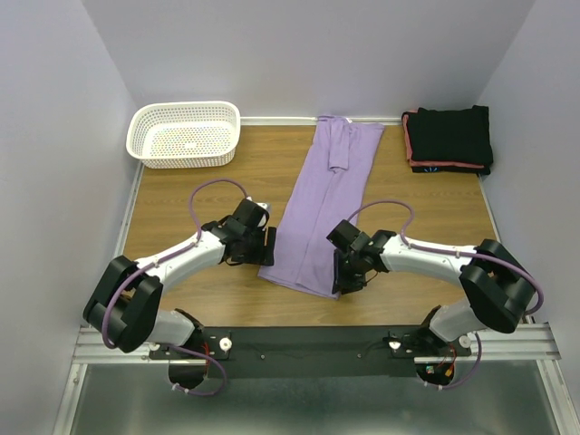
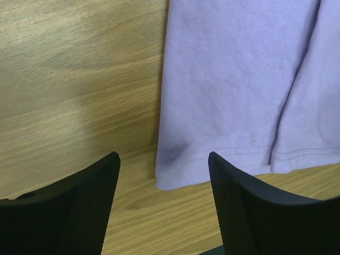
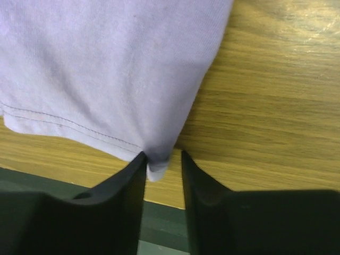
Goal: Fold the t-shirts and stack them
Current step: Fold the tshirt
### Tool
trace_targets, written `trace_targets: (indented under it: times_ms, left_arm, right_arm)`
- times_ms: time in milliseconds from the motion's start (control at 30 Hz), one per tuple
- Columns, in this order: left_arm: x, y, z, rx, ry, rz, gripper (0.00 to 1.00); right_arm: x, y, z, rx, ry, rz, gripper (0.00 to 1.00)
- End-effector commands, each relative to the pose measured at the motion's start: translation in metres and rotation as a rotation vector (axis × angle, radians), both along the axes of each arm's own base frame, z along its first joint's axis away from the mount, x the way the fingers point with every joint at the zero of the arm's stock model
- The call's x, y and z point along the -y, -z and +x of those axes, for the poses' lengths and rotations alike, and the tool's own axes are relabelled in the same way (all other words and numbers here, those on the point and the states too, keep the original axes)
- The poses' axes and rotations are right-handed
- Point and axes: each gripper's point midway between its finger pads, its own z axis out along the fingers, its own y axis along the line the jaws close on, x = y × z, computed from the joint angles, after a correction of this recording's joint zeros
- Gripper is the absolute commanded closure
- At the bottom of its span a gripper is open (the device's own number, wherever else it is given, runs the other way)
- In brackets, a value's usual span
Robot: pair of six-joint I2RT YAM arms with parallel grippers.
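Lavender t-shirt: folded into a long strip, lying mid-tabletop, hem toward the arms. Only the right wrist view shows one hem corner between the narrowly parted right fingers; I cannot tell whether they pinch it. The left wrist view shows the left fingers released, spread wide astride the other hem corner. Folded black shirts, one coral-edged: far right corner. White basket: far left.

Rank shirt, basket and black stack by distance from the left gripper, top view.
1. lavender shirt: nearest, its hem corner just right of the left gripper.
2. basket: far-left corner.
3. black stack: far-right corner, farthest.
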Motion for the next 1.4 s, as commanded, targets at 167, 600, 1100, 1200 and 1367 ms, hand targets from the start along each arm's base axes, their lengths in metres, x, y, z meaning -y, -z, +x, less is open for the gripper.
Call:
trace_targets:
  times_ms: [167,600,1100,1200,1367]
  left_arm:
    - [-0.003,0.007,-0.008,-0.026,0.032,0.033,0.27]
    - [0.002,0.015,-0.017,-0.060,0.058,0.052,0.37]
    - [0.003,0.028,-0.031,-0.102,0.075,0.100,0.69]
    - [0.000,0.027,-0.035,-0.108,0.073,0.100,0.85]
    - [-0.005,0.017,-0.044,-0.110,0.067,0.092,0.99]
  right_arm:
    - [-0.001,0.001,-0.006,-0.017,0.000,0.002,0.79]
    - [-0.002,0.000,-0.004,-0.010,-0.012,0.007,0.89]
    - [-0.004,-0.003,-0.004,0.002,-0.028,0.021,0.92]
    - [-0.006,-0.007,-0.002,0.014,-0.039,0.033,0.94]
    - [-0.009,-0.011,-0.013,-0.020,-0.105,0.074,0.99]
